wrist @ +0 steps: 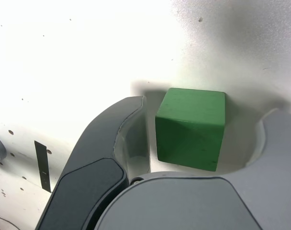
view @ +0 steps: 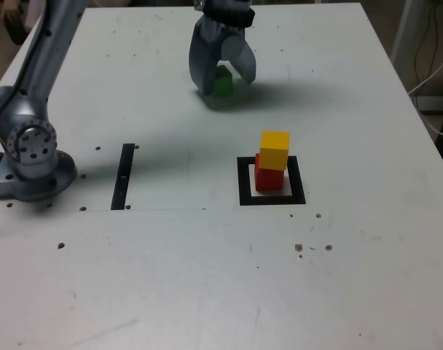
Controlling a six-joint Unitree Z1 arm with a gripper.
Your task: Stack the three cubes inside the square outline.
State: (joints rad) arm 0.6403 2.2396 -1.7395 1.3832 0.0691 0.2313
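The green cube rests on the white table, far from the camera in the exterior view. My gripper is lowered over it, open, one finger on each side. The wrist view shows a narrow gap between each finger and the cube. The yellow cube sits on the red cube, slightly askew. That stack stands inside the square outline of black tape, nearer the camera and toward the exterior view's right of the gripper.
A straight black tape strip lies toward the exterior view's left of the outline. The arm's base stands at the table's left edge. Cables hang beyond the right edge. Small dark specks dot the tabletop.
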